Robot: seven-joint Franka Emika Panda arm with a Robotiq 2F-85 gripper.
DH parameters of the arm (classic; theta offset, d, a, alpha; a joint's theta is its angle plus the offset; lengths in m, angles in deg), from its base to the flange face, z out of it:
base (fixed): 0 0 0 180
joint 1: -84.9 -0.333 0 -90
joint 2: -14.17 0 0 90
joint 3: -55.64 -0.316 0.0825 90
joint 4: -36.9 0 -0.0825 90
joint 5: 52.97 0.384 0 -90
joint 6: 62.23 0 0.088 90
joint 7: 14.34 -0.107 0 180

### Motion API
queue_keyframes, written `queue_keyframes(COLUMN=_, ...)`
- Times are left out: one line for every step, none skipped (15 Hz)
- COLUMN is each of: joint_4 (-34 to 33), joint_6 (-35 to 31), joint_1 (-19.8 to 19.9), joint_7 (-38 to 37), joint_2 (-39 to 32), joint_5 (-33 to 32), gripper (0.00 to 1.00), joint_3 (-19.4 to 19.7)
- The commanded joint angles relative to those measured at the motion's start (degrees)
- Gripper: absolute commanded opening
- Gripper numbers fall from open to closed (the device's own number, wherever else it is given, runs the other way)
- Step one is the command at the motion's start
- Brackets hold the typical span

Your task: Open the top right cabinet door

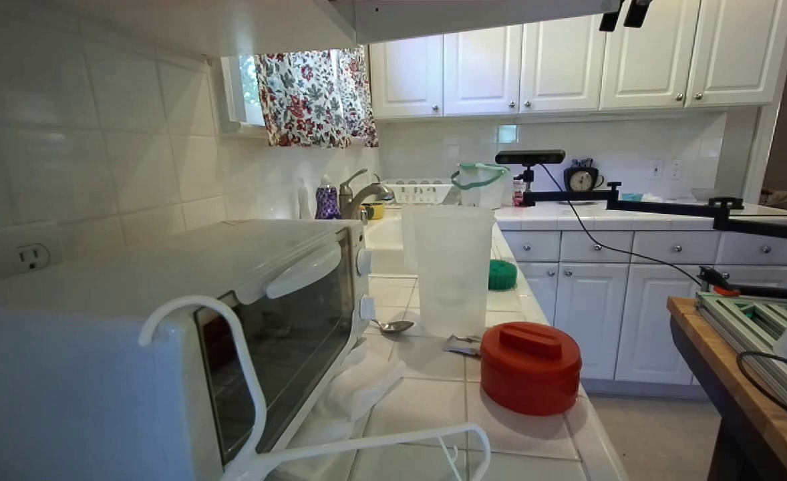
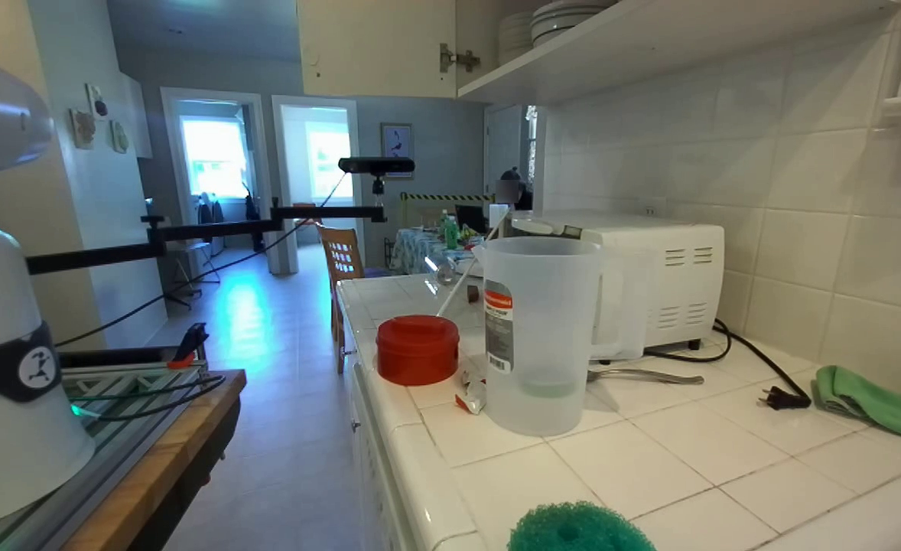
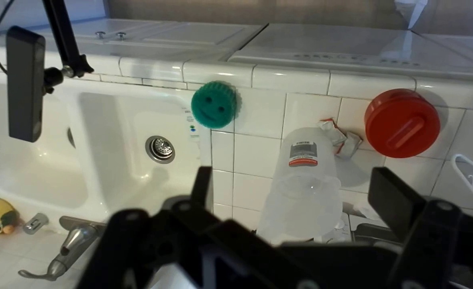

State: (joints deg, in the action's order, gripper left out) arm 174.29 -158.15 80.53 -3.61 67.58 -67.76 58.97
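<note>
Extending outward from the wall cabinet (image 1: 266, 27), the top right cabinet door (image 1: 487, 15) occupies the upper part of an exterior view, in the swung-out position. The bottom edge is visible; the upper portion lies beyond the frame.

Tool state: the gripper (image 3: 294, 182) is released and spread wide in the wrist view. Its two black fingers (image 1: 636, 13) appear at the right end of the door in an exterior view; contact with the door cannot be determined.

A hinged upper door (image 2: 378, 50) also stands open in an exterior view, with a metal hinge (image 2: 458, 59) at its right edge and stacked plates (image 2: 569, 19) to the right of it.

Counter layout: the translucent pitcher (image 1: 457, 274) stands upright on the tiled counter (image 2: 672, 467), with the white oven (image 1: 300, 327) at near left and the red container (image 1: 530, 367) at near right. A crumpled wrapper (image 3: 333, 131) lies between the pitcher and the red container. In the wrist view, the green scrubber (image 3: 213, 105) sits at the right edge of the sink (image 3: 128, 116).

The robot base (image 2: 18, 451) stands over a wood-topped bench (image 2: 179, 440). A black camera (image 1: 530, 157) is fixed to a jointed bracket (image 1: 667, 206) in both exterior views.
</note>
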Motion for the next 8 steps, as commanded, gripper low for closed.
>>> queue_keyframes(joint_4=-0.2, joint_6=0.4, joint_1=-0.4, joint_7=1.3, joint_2=0.3, joint_5=1.3, gripper=1.0, joint_3=0.3)
queue_keyframes(joint_4=-0.2, joint_6=0.4, joint_1=-0.4, joint_7=1.3, joint_2=0.4, joint_5=1.3, gripper=1.0, joint_3=0.3)
queue_keyframes(joint_4=-0.2, joint_6=0.3, joint_1=-0.3, joint_7=1.1, joint_2=0.4, joint_5=1.2, gripper=1.0, joint_3=0.3)
queue_keyframes(joint_4=-0.3, joint_6=0.1, joint_1=-0.2, joint_7=1.0, joint_2=0.7, joint_5=1.2, gripper=1.0, joint_3=0.4)
queue_keyframes(joint_4=-0.3, joint_6=-0.8, joint_1=-0.2, joint_7=1.0, joint_2=1.1, joint_5=1.0, gripper=1.0, joint_3=0.5)
queue_keyframes(joint_4=-0.5, joint_6=-3.0, joint_1=0.1, joint_7=0.1, joint_2=1.7, joint_5=1.3, gripper=1.0, joint_3=1.0)
queue_keyframes(joint_4=-0.5, joint_6=-1.4, joint_1=0.5, joint_7=0.2, joint_2=0.5, joint_5=0.3, gripper=1.0, joint_3=-0.1)
queue_keyframes(joint_4=-0.6, joint_6=-2.2, joint_1=0.6, joint_7=0.3, joint_2=0.8, joint_5=0.3, gripper=1.0, joint_3=0.1)
